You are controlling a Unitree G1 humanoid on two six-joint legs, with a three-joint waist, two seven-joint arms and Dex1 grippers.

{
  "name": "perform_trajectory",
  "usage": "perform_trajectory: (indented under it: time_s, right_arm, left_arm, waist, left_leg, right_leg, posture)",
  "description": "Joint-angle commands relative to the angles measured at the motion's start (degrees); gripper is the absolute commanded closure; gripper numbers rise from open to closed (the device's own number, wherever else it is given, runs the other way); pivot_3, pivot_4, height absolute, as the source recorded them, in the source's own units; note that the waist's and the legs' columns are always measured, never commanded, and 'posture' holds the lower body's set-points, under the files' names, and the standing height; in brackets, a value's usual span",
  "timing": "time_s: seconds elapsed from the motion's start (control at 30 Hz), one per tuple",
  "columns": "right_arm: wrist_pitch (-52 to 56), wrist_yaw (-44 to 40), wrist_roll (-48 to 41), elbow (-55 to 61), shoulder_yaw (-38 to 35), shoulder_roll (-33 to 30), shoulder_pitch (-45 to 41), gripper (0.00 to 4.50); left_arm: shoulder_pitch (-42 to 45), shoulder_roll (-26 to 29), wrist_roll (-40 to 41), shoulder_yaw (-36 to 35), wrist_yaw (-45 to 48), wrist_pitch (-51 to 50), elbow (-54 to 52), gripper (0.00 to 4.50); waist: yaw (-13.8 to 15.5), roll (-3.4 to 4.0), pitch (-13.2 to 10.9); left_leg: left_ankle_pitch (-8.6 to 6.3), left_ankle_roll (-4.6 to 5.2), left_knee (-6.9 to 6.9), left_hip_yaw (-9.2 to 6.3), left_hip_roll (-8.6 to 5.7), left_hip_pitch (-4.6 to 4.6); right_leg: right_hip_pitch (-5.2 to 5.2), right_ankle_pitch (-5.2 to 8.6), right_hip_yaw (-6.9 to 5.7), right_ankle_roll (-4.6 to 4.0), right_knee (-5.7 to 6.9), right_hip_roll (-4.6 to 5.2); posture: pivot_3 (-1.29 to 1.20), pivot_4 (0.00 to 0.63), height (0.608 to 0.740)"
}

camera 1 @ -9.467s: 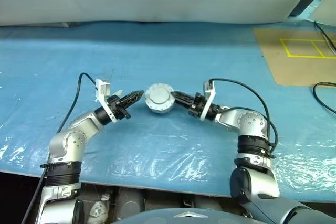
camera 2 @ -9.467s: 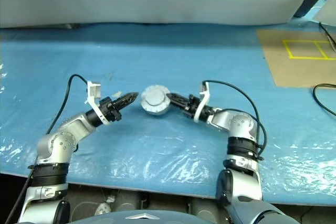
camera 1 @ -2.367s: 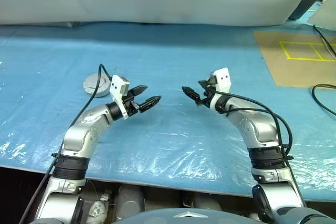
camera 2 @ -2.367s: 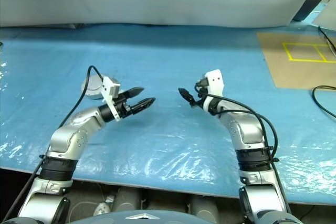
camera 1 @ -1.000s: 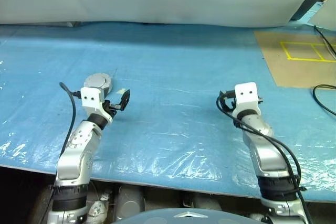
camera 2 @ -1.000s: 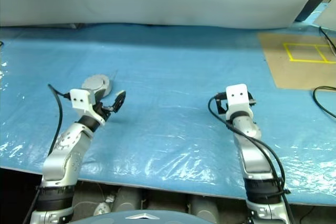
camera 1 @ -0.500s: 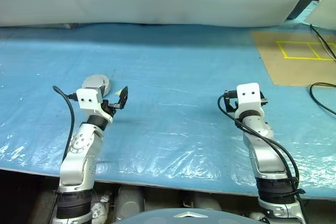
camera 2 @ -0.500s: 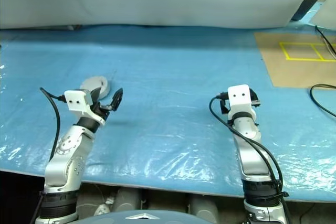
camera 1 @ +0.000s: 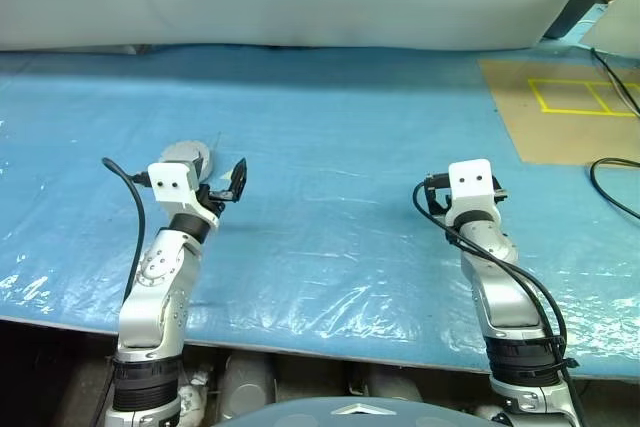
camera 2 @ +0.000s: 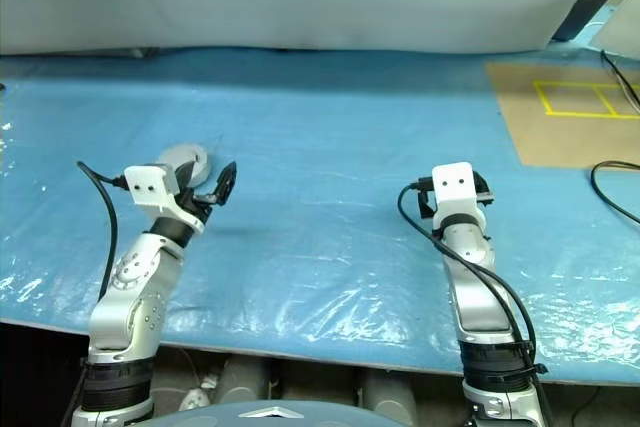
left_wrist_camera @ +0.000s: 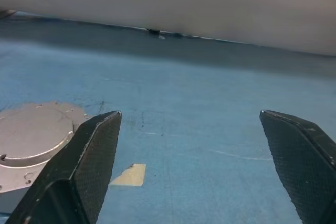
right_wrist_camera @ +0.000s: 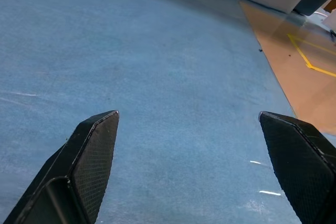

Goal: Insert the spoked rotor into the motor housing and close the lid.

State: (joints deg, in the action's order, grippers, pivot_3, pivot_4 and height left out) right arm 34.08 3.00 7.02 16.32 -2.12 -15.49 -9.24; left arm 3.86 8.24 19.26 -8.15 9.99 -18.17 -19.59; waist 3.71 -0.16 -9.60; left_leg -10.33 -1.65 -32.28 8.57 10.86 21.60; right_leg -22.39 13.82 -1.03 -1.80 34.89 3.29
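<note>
I have both arms drawn back toward the near edge of the table, forearms raised and pointing forward, well apart from one another. The left gripper point(left_wrist_camera: 194, 166) has its jaws spread wide with nothing between them, and the right gripper point(right_wrist_camera: 189, 166) is the same: wide apart, empty, looking out over bare blue sheet point(camera 1: 330, 147).

The motor housing point(left_wrist_camera: 31, 140) sits on the sheet on my left side, just beyond and a little outside the left gripper. From the wrist camera I see a flat, pale grey round top with small tabs at its rim, so I judge the lid point(left_wrist_camera: 34, 129) is down over the cup. I see no copper windings and no spoked rotor, which suits the rotor being shut inside, though I can't confirm that from here. A small tan scrap point(left_wrist_camera: 128, 176) lies on the sheet just beside the housing.

I read this posture as a let-go: the housing rests on its own, touched by neither gripper, and the hands are held off it with jaws apart so nothing drags or tips it. The right arm is kept far from the work, near the tan board with yellow lines point(camera 1: 570, 107), out of the way.

By my judgement the job is at or near its end. If anything remains, it's checking that the lid sits flush all round.
</note>
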Motion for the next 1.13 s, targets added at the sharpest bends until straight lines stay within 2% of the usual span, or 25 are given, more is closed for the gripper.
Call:
perform_trajectory:
  time_s: [0.03, 1.13]
  right_arm:
    - [-0.80, 0.09, 0.77, 0.53, -1.10, 0.02, -1.22, 0.00]
    - [-1.39, 0.05, 1.89, -0.70, -0.55, 1.06, -2.00, 0.00]
  left_arm:
    - [0.39, 0.18, 0.69, 0.22, 0.75, 0.43, -1.75, 0.04]
    - [-0.30, 0.74, 0.80, 0.34, 4.33, 3.96, 1.96, 0.04]
  waist:
    - [-0.01, 0.00, 0.00]
    - [0.03, 0.00, 0.00]
  left_leg:
    - [0.00, 0.00, 0.01, 0.00, 0.00, 0.00]
    - [0.00, 0.00, -0.02, 0.00, 0.00, -0.02]
  right_leg:
    - [0.00, 0.00, 0.00, 0.00, 0.00, 0.00]
    - [0.02, 0.00, 0.00, 0.00, 0.03, 0.00]
  posture:
    - [0.00, 0.150, 0.740]
    - [0.00, 0.150, 0.740]
